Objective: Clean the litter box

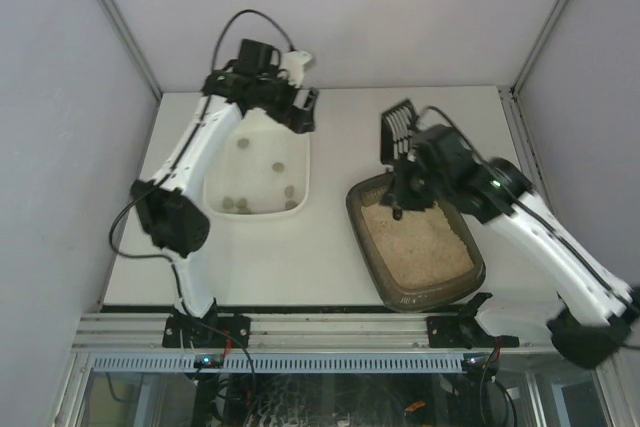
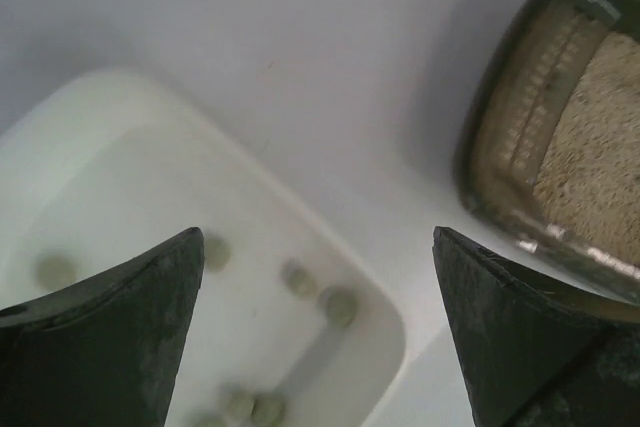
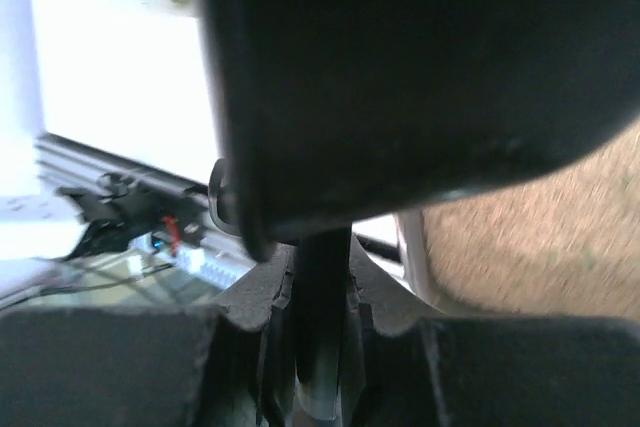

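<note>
Left hand (image 1: 303, 110) wide open above far end of tub (image 1: 262, 147); right hand (image 1: 405, 187) clamped on scoop (image 1: 397, 129) handle, scoop raised over far end of litter box (image 1: 362, 242), which sits on bench (image 1: 330, 247) right of tub.

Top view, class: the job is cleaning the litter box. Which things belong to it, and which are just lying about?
Belong to the job:
litter box with sandy litter
black slotted scoop, gripped by the right gripper
white tub holding round pellets
left gripper, open above the tub

Just there:
aluminium rail at the near edge
cable looped over the left arm
</note>
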Tool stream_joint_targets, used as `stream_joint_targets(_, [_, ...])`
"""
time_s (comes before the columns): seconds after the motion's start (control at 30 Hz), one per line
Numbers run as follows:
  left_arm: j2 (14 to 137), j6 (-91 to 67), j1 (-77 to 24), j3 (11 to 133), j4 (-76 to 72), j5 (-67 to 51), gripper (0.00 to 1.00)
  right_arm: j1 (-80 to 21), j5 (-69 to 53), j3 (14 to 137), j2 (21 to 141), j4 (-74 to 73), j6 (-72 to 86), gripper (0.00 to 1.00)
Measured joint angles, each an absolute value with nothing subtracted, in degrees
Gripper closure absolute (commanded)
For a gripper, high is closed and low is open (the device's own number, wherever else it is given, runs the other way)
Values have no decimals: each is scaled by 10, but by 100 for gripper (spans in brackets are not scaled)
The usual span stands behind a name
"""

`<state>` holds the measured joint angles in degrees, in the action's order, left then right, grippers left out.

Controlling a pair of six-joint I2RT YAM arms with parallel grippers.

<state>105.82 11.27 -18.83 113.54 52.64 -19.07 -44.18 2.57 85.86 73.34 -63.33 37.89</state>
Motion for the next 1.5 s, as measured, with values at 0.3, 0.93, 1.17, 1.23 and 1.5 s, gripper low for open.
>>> stream_joint_targets(0.3, [1315, 133, -321, 1362, 543, -317, 0, -322, -216, 621, 520, -682, 593, 100])
stream_joint_targets(0.93, [1407, 141, -394, 1308, 442, -526, 0, -168, -303, 591, 586, -780, 589, 100])
stream_joint_targets(1.17, [1396, 215, -404, 1282, 444, -474, 0, -166, -295, 590, 586, -783, 569, 100])
stream_joint_targets(1.23, [1388, 237, -411, 1271, 444, -454, 0, -166, -296, 587, 586, -781, 564, 100])
stream_joint_targets(1.5, [1345, 302, -443, 1208, 422, -357, 0, -166, -299, 563, 586, -775, 550, 100])
